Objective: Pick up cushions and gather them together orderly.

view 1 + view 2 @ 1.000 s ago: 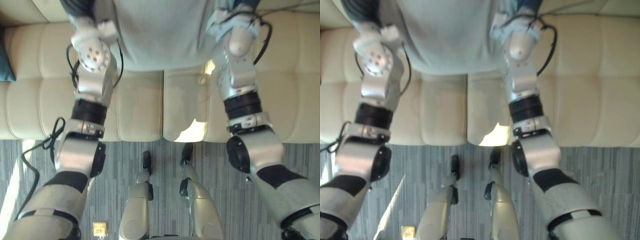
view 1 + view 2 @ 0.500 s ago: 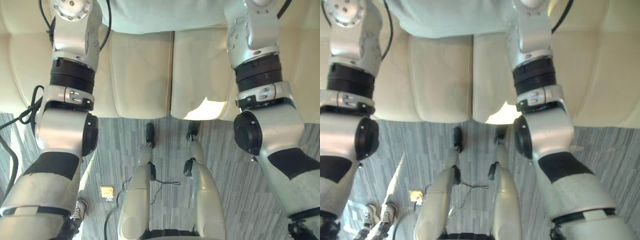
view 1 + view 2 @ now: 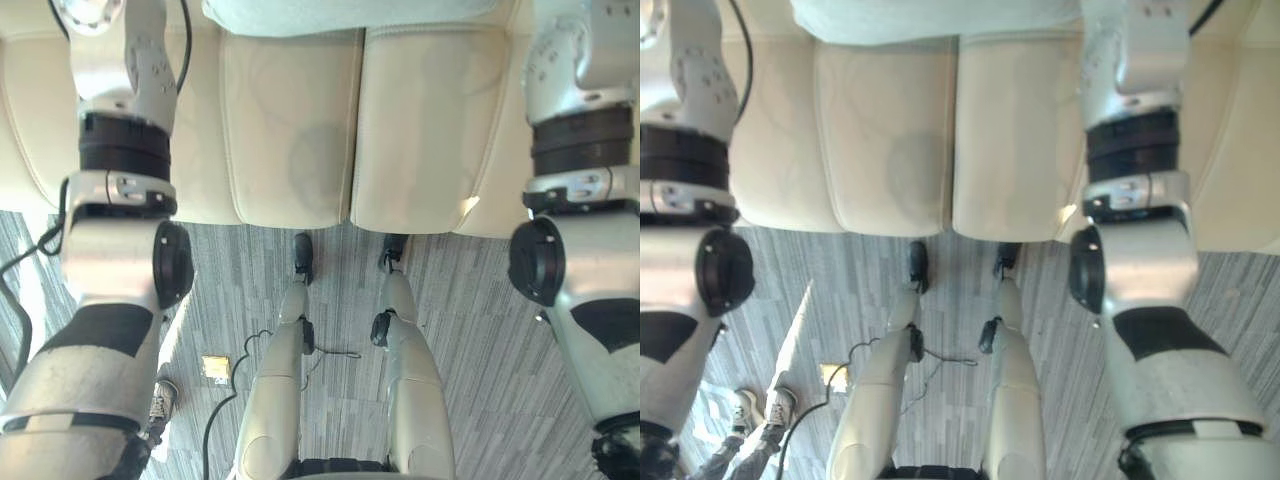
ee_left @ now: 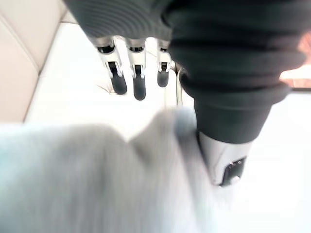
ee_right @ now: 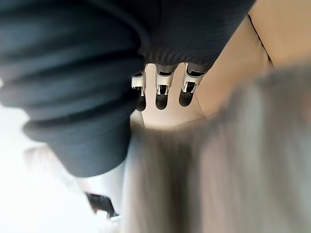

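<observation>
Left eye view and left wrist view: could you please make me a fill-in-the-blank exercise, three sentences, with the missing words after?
1. The pale grey cushion shows at the top edge, over the cream ___.
2. In its wrist view, the left robot hand has ___ fingers beside the cushion.
3. On the striped carpet, lower left, stand a person's ___.
Missing words: sofa; straight; shoes.

1. The cushion (image 3: 350, 14) is at the far side of the sofa (image 3: 290, 130) seat, between the two arms.
2. The left hand (image 4: 138, 80) is beside the cushion's left side, and the right hand (image 5: 162, 92) beside its right.
3. The floor (image 3: 480, 320) lies before the sofa.
4. A small plate (image 3: 215, 368) lies on the floor, left of centre.
5. A person's shoes (image 3: 760, 408) stand left of the plate.
</observation>
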